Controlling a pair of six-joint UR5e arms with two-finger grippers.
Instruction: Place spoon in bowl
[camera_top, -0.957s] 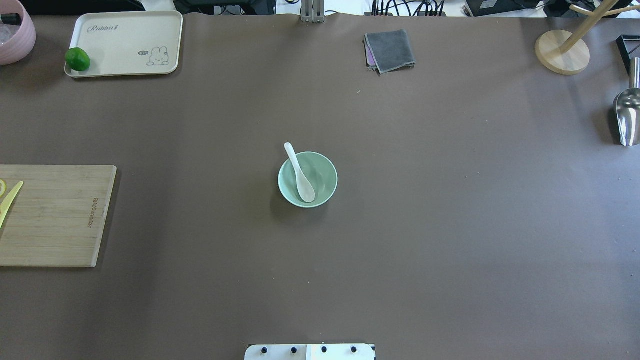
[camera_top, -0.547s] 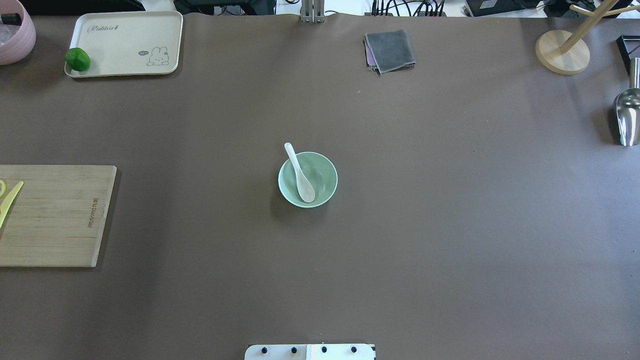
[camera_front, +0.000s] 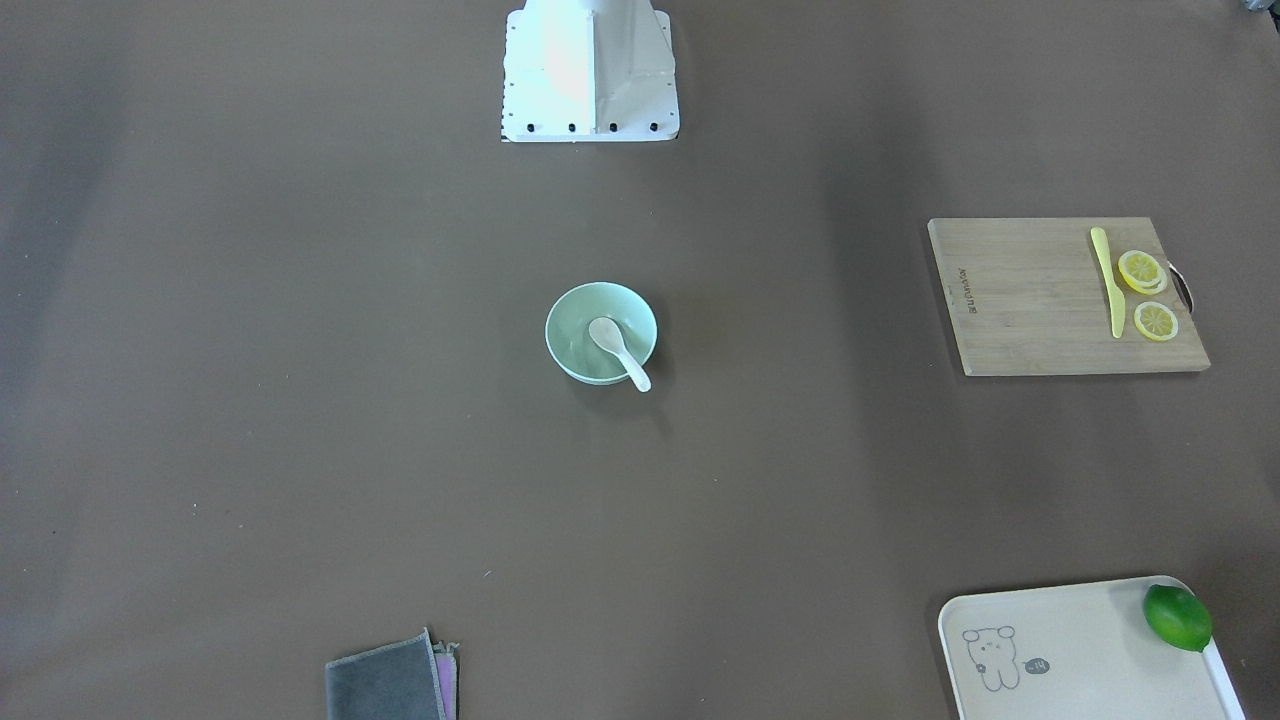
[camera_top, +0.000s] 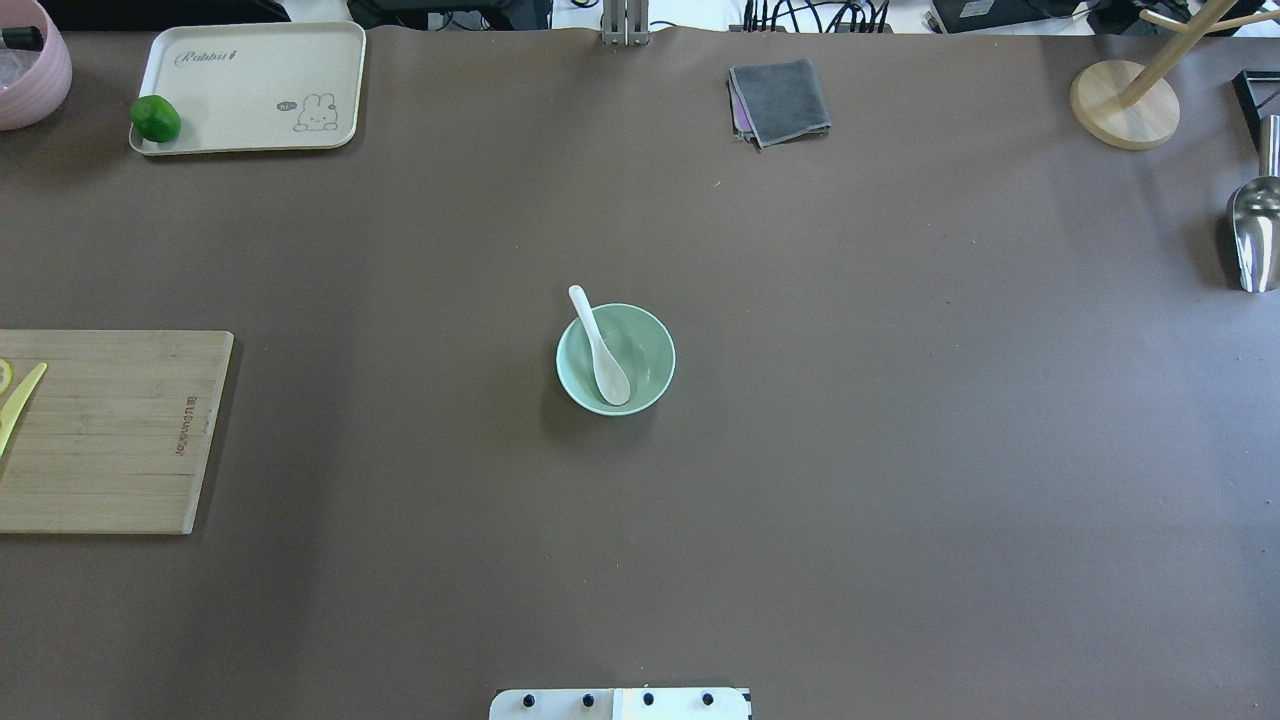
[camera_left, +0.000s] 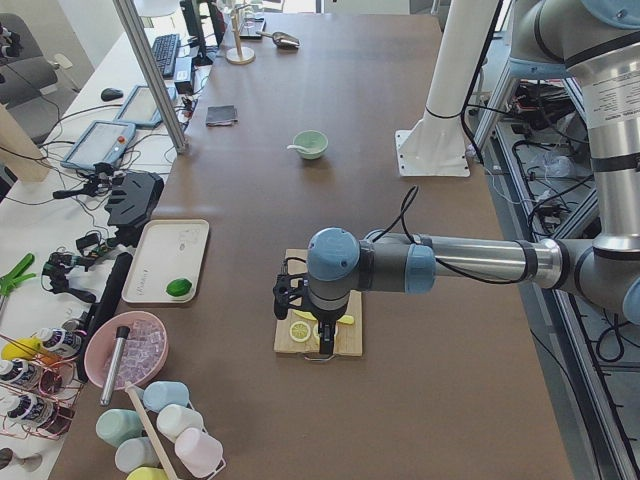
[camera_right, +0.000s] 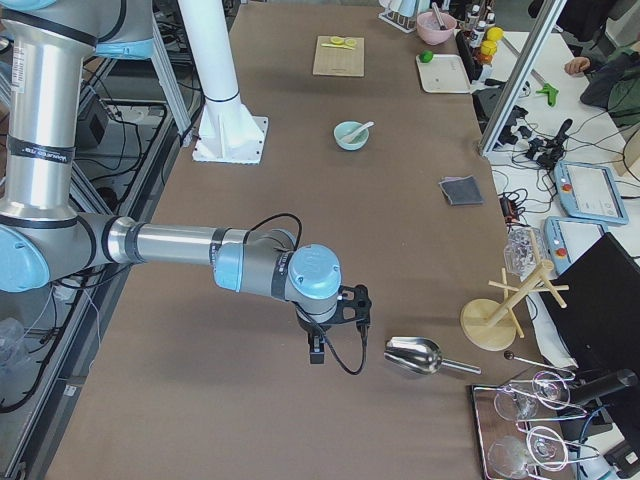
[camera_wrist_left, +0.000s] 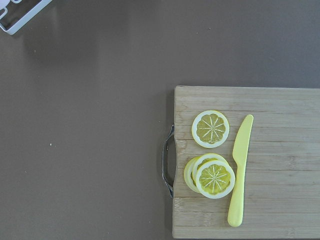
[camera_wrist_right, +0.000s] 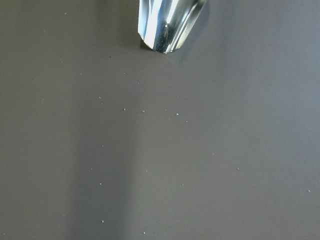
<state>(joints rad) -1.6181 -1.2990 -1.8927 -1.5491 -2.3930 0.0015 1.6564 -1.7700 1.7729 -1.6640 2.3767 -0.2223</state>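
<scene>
The white spoon (camera_top: 600, 352) lies in the mint-green bowl (camera_top: 648, 352) at the table's middle, scoop inside and handle over the far-left rim. Both also show in the front-facing view, spoon (camera_front: 612, 342) in bowl (camera_front: 570, 335). No gripper shows in the overhead or front-facing view. In the left side view my left gripper (camera_left: 322, 345) hangs over the cutting board (camera_left: 320, 320), far from the bowl (camera_left: 310, 143). In the right side view my right gripper (camera_right: 315, 352) hangs beside the metal scoop (camera_right: 415, 355). I cannot tell whether either is open or shut.
A cutting board (camera_top: 110, 430) with a yellow knife (camera_top: 20, 405) and lemon slices (camera_front: 1140, 270) lies at the left edge. A tray (camera_top: 250, 85) with a lime (camera_top: 155, 118), a grey cloth (camera_top: 780, 100), a wooden stand (camera_top: 1125, 100) and a metal scoop (camera_top: 1255, 230) line the far and right edges.
</scene>
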